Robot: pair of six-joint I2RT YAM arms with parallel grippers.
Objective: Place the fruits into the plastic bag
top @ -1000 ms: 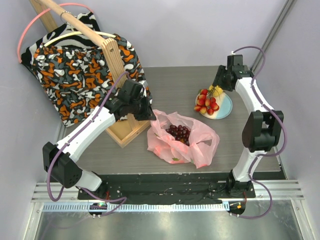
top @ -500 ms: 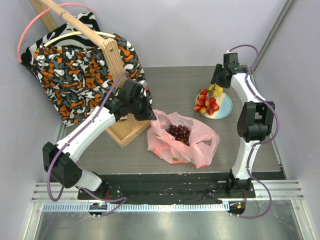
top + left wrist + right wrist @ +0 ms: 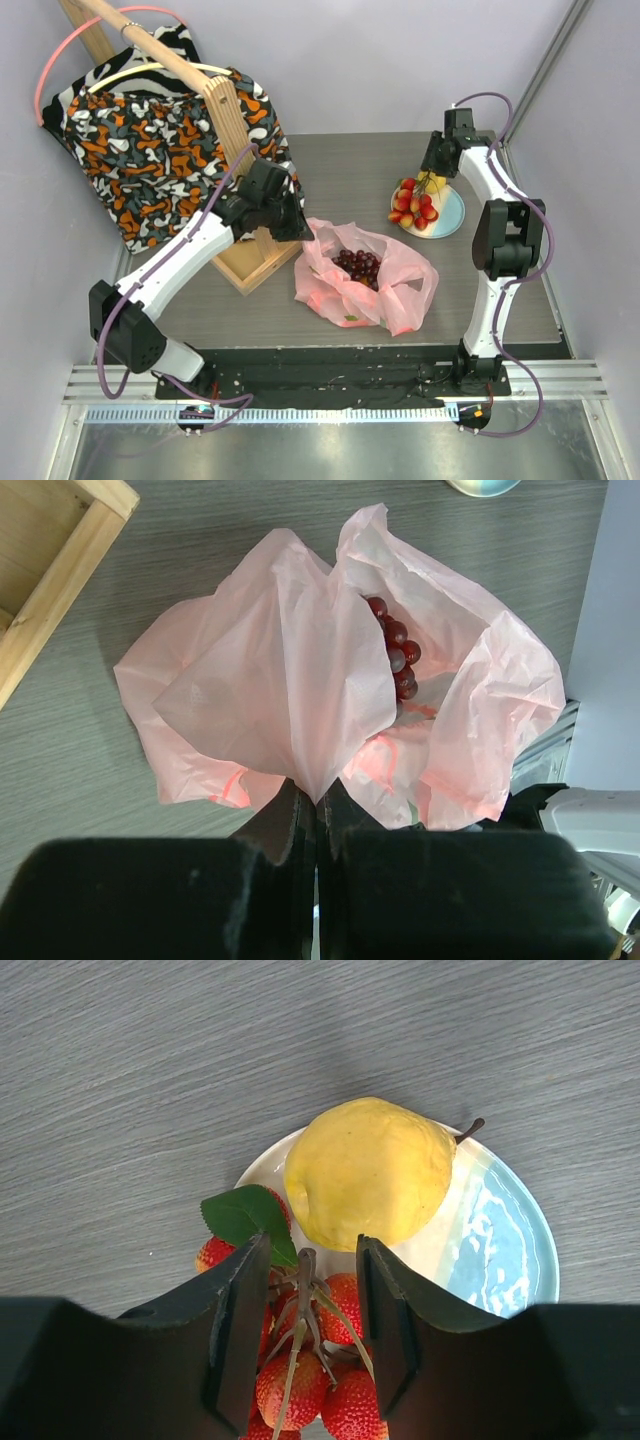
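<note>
The pink plastic bag [image 3: 362,278] lies open mid-table with the dark purple grape bunch [image 3: 356,265] inside; both also show in the left wrist view, bag [image 3: 270,680] and grapes [image 3: 396,652]. My left gripper [image 3: 317,805] is shut on the bag's rim and holds it up. A pale blue plate [image 3: 448,213] carries a bunch of red strawberry-like fruits [image 3: 413,206] and a yellow fruit [image 3: 368,1170]. My right gripper [image 3: 312,1260] is open just above the plate, its jaws on either side of the red bunch's brown stem [image 3: 305,1290].
A wooden rack [image 3: 235,130] draped with orange-black patterned cloth [image 3: 150,150] stands at the back left, its wooden base [image 3: 45,590] close to the bag. A grey wall runs along the right side.
The right arm has come down a little and its wrist has shifted slightly left over the plate. The left gripper and bag have not moved.
</note>
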